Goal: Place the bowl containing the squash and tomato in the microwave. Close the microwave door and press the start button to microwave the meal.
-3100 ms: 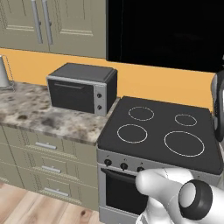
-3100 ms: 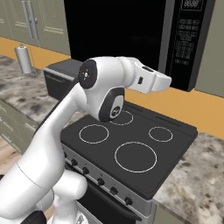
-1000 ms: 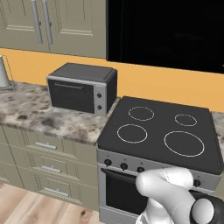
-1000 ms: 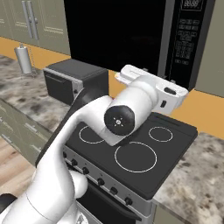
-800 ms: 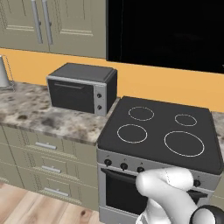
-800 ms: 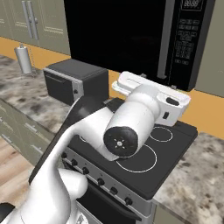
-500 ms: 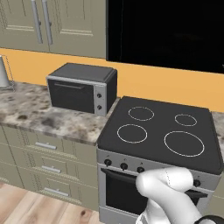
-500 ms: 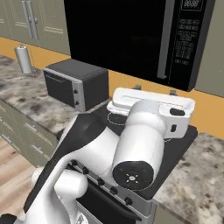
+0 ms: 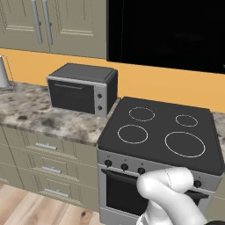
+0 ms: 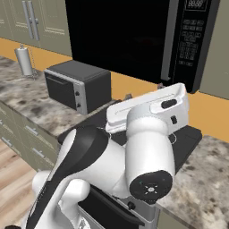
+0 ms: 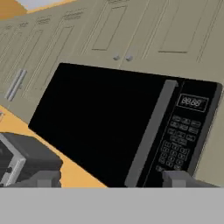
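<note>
The jaws stand apart and empty, aimed up at the microwave [image 11: 127, 131] straight ahead, probably to line up with its keypad for the start press. Its door [image 11: 96, 124] is shut, the grey handle [image 11: 151, 131] between the jaws. I cannot see the bowl.

— What is being changed?
— The arm [image 10: 147, 147] is being swung right and toward the cameras; its elbow is now being shown large in the right base view.
— And in the left base view?
— The white link [image 9: 171, 193] is being lowered toward the bottom edge.
</note>
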